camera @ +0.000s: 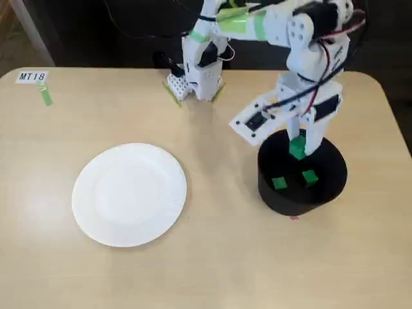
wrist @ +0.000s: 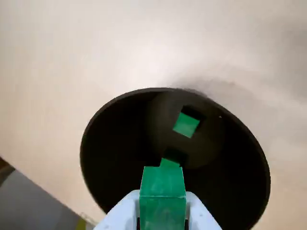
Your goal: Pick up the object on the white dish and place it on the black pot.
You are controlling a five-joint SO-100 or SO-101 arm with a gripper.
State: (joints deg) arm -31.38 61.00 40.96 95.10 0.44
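The gripper (camera: 297,147) hangs over the black pot (camera: 302,172) at the right of the fixed view, its fingers (camera: 314,138) closed on a green cube (camera: 297,147) held above the pot's open top. In the wrist view the same cube (wrist: 162,191) fills the lower middle of the frame, clamped between the two white fingers (wrist: 123,211), whose bases are cut off by the bottom edge.

Two more green cubes lie inside the pot: in the fixed view one sits toward the left (camera: 279,183) and one toward the right (camera: 309,176), apart from each other. The wrist view shows one of them clearly (wrist: 185,124), while the other (wrist: 169,163) is mostly hidden behind the held cube (only a sliver of green peeks out above it).

The white dish (camera: 129,194) rests on the tabletop (camera: 212,257) at the left of the fixed view, well apart from the pot. The pot's far rim is partly covered by the arm (camera: 302,45). A small label reading MT18 (camera: 32,76) is stuck near the tabletop's far left corner, with a strip of green tape (camera: 45,95) just beside it
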